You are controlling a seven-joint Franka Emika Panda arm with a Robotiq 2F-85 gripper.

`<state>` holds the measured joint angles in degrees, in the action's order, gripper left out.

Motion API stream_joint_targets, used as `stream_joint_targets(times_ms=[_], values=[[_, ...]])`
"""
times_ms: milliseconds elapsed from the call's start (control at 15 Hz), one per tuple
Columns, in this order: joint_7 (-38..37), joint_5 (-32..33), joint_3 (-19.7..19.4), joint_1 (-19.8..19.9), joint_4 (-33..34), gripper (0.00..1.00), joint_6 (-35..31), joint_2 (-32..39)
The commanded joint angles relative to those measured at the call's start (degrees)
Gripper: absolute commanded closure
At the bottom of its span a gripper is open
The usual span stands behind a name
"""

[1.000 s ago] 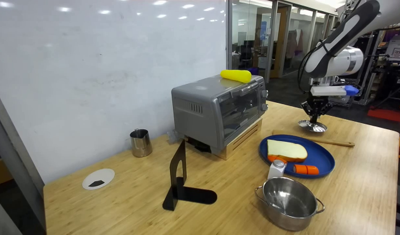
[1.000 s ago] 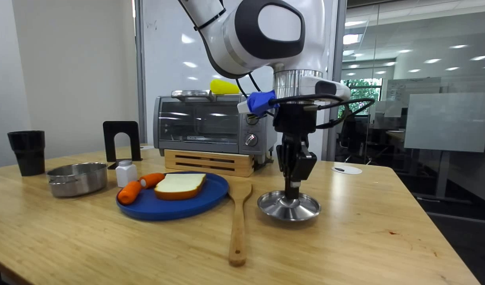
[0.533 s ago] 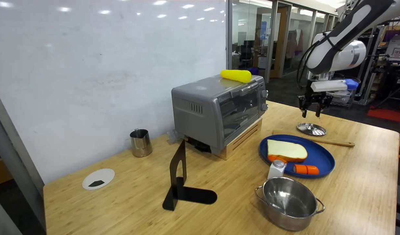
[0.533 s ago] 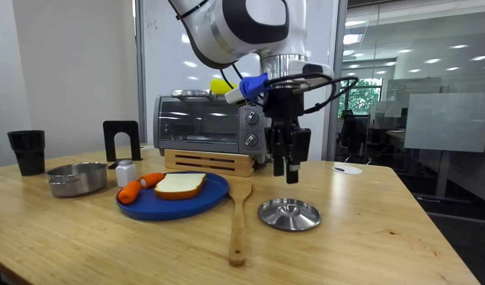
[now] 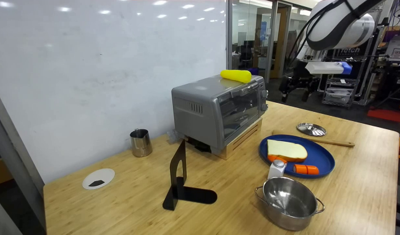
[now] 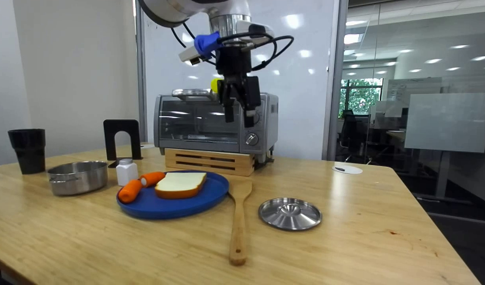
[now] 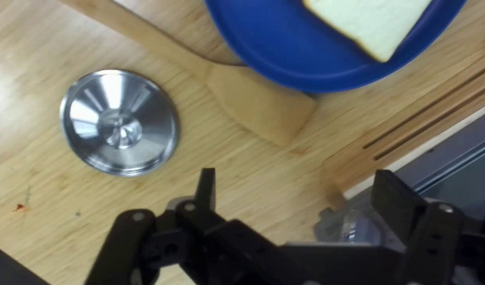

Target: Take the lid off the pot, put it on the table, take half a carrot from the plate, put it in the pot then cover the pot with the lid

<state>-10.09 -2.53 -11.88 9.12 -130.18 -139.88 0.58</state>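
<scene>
The silver lid (image 5: 311, 129) (image 6: 290, 221) lies flat on the wooden table (image 5: 232, 186), knob up; it also shows in the wrist view, left of my fingers. Above the table, in front of the oven in an exterior view, my gripper (image 6: 239, 119) (image 5: 295, 97) (image 7: 294, 174) hangs open and holds nothing. Two orange carrot halves (image 6: 130, 191) (image 6: 152, 179) rest at one side of the blue plate (image 6: 171, 210) (image 7: 286, 51); the wrist view does not take them in. The steel pot (image 5: 288, 209) (image 6: 78, 180) stands uncovered, and its inside looks empty.
Bread (image 6: 181, 186) shares the plate. Close to it are a white shaker (image 6: 126, 173) and a wooden spatula (image 6: 237, 225). A toaster oven (image 5: 219, 107) sits on a wooden stand. A black bookend (image 5: 178, 186), metal cup (image 5: 141, 143) and black cup (image 6: 27, 152) also stand around.
The gripper has opened and let go of the lid, which stays on the table. It has then risen and shifted toward the oven and plate side.
</scene>
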Motion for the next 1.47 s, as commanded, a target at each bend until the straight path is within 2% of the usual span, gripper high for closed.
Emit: stream_joint_targets(times_ms=[0,267,667,933,1133,1333,1400], values=[[8.1,-4.9,3.4,-2.3,-6.4,0.00,1.5,-5.1],[16.4,-9.8,6.2,-5.8,-12.3,0.00,4.3,-7.9],[26.4,-7.8,8.1,-9.4,-19.6,0.00,14.9,-13.6],[34.6,-3.6,7.3,-9.5,-22.3,0.00,25.5,-17.4],[41.0,3.2,6.5,-9.3,-22.1,0.00,30.8,-18.6],[46.1,9.7,6.1,-9.6,-21.6,0.00,30.5,-18.1],[42.8,6.9,6.3,-9.9,-21.4,0.00,30.5,-17.8]])
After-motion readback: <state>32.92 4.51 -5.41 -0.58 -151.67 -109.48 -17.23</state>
